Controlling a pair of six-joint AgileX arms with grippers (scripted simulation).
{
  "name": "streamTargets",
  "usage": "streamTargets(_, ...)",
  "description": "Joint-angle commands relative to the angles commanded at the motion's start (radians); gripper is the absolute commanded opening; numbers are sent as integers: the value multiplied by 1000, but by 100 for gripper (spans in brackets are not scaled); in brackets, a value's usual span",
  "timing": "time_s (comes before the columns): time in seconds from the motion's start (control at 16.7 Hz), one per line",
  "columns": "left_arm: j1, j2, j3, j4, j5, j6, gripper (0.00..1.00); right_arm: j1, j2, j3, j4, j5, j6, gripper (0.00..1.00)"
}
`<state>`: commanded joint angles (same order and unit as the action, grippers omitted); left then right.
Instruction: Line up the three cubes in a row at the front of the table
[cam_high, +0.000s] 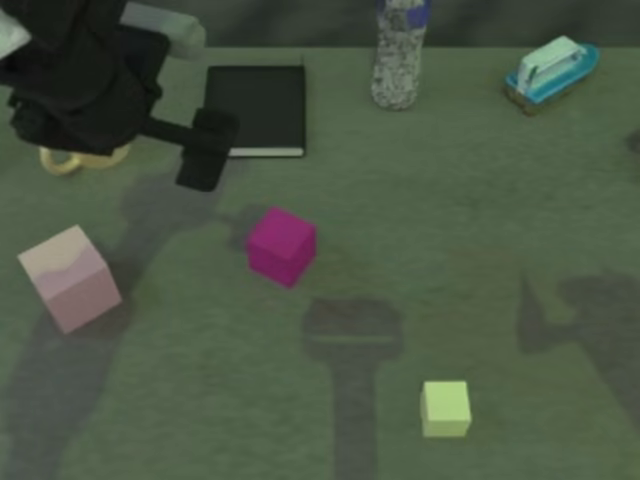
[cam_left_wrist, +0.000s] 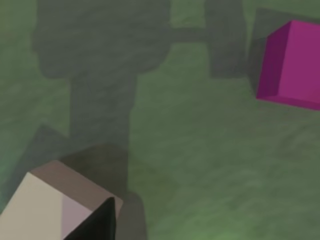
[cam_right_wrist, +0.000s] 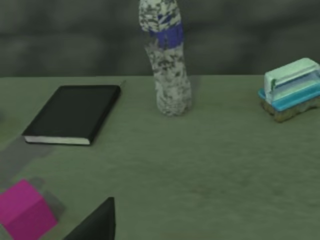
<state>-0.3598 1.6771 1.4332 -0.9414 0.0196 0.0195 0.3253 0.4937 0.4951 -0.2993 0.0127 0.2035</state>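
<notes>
Open front, crowded back edge
Tabletop (cam_high: 200, 400) lies bare between cubes; book (cam_high: 256, 108), bottle (cam_high: 399, 60) and scrub brush (cam_high: 552, 72) line the rear.

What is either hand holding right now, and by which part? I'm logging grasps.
Nothing: pink cube, magenta cube and yellow-green cube all rest free on the table; left hand hangs above.
</notes>
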Motion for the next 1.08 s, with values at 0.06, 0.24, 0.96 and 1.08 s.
streamTargets(0.06,-20,95,84,-50,-1,1,100,-36,-63,-61,38,-1,-27,100)
streamTargets(0.24,-74,350,318,-183,-4,5,100,-145,-247,-243,146,-6,-103,100)
streamTargets(0.96,-155,700,675,-360,-15,13,100,-315,-494,-495,299,-13,-203,100)
streamTargets(1.08,-150,699,669,-355,-14,13,100,-315,-494,-495,299,-13,-203,100)
